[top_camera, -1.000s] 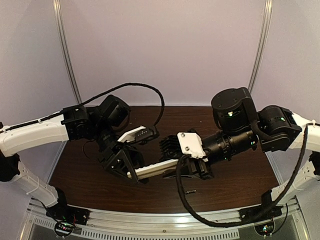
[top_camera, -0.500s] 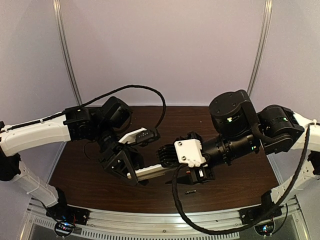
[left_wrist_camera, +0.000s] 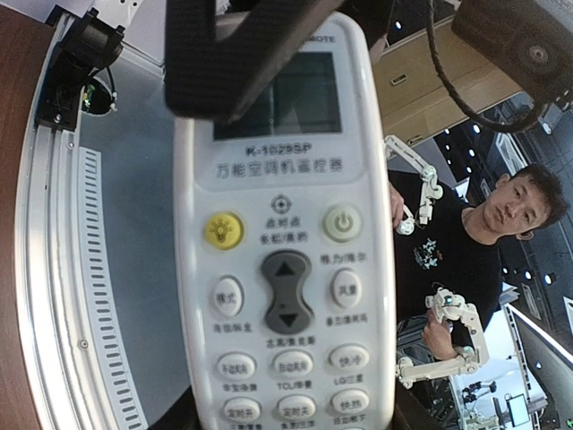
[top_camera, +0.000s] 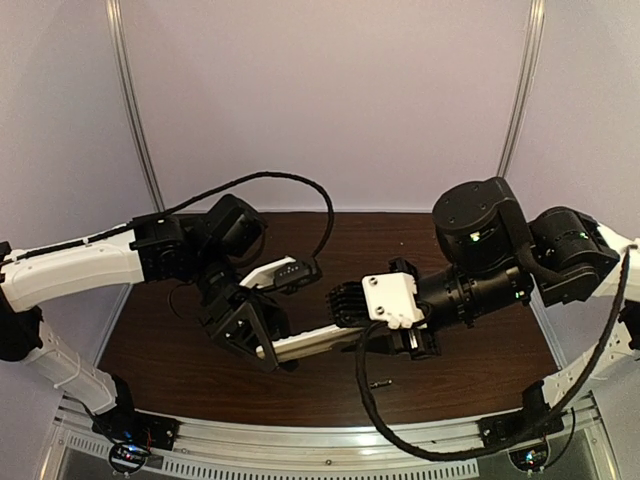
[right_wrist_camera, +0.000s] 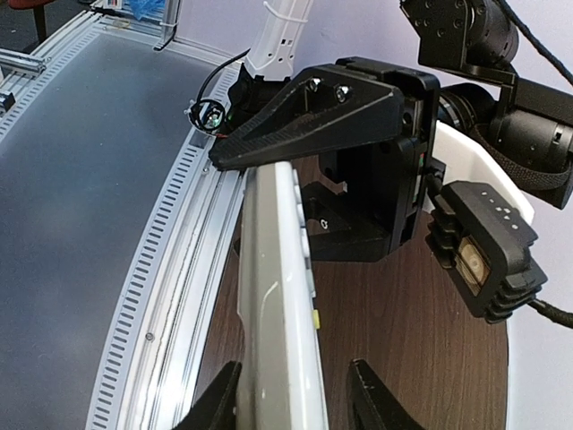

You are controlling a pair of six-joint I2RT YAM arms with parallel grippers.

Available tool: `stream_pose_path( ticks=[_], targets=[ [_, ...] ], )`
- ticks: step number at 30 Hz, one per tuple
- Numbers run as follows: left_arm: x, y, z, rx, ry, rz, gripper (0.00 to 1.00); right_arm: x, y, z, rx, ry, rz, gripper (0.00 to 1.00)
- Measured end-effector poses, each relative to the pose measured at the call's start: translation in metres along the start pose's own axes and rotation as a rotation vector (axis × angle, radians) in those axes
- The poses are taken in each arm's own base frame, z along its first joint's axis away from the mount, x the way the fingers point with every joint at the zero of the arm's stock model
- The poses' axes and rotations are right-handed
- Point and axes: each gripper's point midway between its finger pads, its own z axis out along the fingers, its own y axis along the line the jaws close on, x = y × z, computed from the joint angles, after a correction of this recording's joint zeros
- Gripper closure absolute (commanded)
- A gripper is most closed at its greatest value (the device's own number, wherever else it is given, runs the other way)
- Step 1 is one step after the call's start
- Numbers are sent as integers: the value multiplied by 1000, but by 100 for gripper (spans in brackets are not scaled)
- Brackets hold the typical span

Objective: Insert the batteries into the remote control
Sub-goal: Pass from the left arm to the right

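While in left claw, remote control lengthwise left-to-right.

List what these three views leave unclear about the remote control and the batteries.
- Remote control back: no view shows it; left wrist sees the front, right wrist its edge.
- Its display, left wrist: partly covered by a black finger.
- Small dark cylinder on the table, top view: too small to identify.
- Any other battery: in no view.
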Motion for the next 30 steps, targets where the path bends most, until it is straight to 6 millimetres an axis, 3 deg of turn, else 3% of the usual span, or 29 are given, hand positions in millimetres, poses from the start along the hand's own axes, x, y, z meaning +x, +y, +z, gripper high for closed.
stream_pose_path(
  ticks=[15,20,24,27,30],
  targets=[
    [0,8,2,0,6,-25,84,6,4,7,-3,36,-26,75],
    [0,7,2,8,7,-35,83,7,6,9,1,47,-48,86],
    [0,7,2,11,9,-37,51,7,6,9,6,50,-53,100],
    [-1,7,1,-6,5,-35,32,7,5,9,14,55,-46,100],
    [-13,13,-10,-78,-30,-4,20,8,-1,9,45,62,4,100]
  ],
)
